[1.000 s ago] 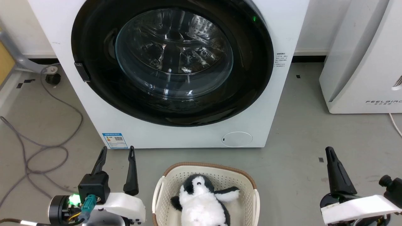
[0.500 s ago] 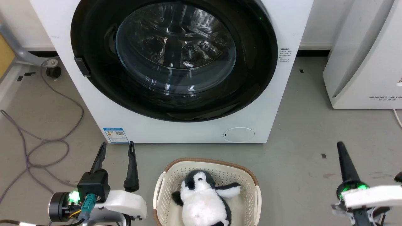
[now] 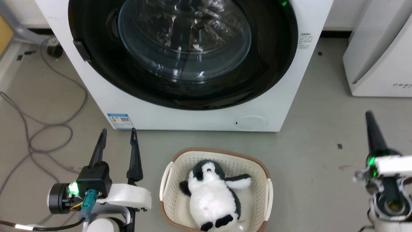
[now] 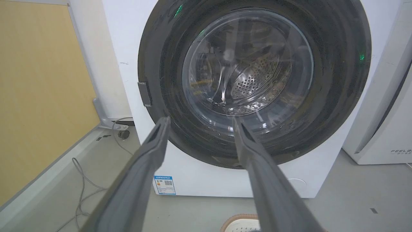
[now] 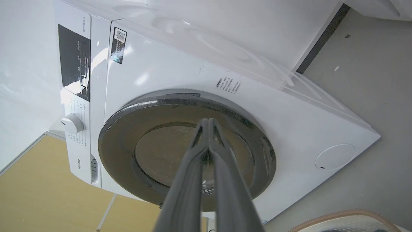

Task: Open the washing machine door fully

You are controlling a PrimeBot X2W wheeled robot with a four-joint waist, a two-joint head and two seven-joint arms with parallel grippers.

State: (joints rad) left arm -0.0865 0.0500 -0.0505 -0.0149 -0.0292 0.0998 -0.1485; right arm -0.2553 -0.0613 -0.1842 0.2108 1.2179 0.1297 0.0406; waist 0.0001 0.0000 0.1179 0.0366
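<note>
The washing machine door [image 3: 183, 48] is shut, lying flush in the front of the washing machine [image 3: 193, 119], straight ahead of the robot on the floor; task not started.

Left gripper [image 3: 118, 130] is spread wide, holding nothing, low and well short of the washer, fingers aimed at the lower door in the left wrist view. Right gripper [image 3: 369, 117] is off to the right with fingers pressed together and nothing between them; the right wrist view looks along them at the door face.

Handling, by judgement: door is rigid, glossy black plastic around a bulging glass bowl; slick, so no pinch on the face and no pushing on the glass. It probably resists until the latch lets go, then swings easily on its hinge.

Where to hold: a small dark tab [image 3: 78, 50] sits at the left rim, and a shallow slot [image 5: 181, 95] at the rim on the printed-label side; cannot tell which is pull and which is hinge. Hook a fingertip behind the rim at the pull side and draw outward in an arc.

Basket [image 3: 167, 180] with a plush penguin [image 3: 209, 196] sits just in front, near the swing path.
</note>
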